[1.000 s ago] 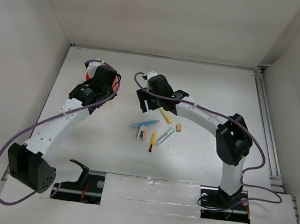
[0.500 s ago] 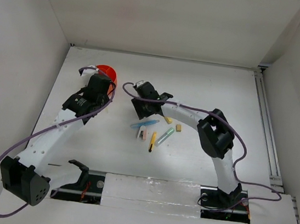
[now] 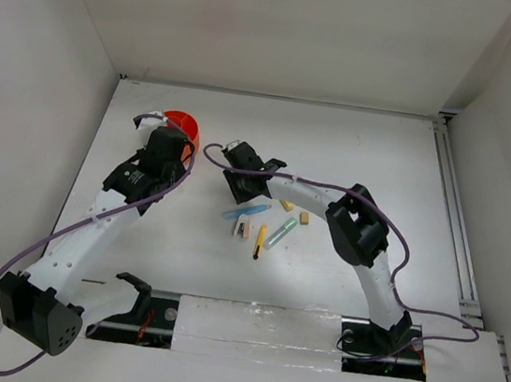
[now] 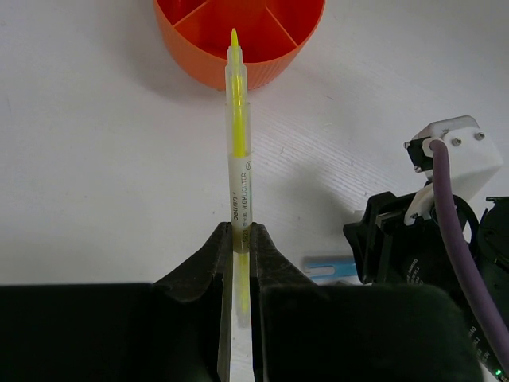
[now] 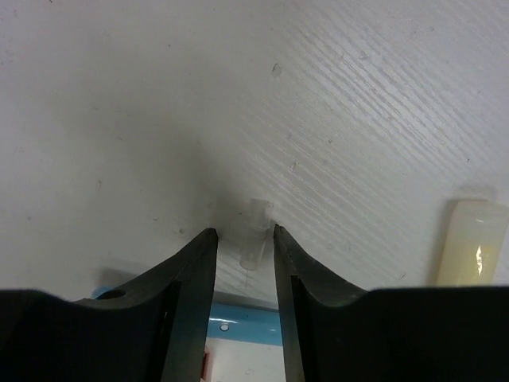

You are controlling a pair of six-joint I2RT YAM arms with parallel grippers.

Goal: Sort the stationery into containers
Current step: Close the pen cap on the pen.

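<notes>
My left gripper is shut on a yellow pen, whose tip points at the near rim of the orange divided tub. In the top view the tub lies at the back left, partly behind the left gripper. My right gripper is low over the table, open, with a small clear cap between its jaws. A blue pen, a white-pink mini stapler, a yellow box cutter, a pale green pen and a tan eraser lie mid-table.
A short pale yellow piece lies just right of the right gripper and shows in the right wrist view. The blue pen lies just in front of the right jaws. White walls close the table at the back and both sides.
The left arm has drawn back toward me with the yellow pen, uncovering the orange tub. The right gripper has moved left and down to the table.
</notes>
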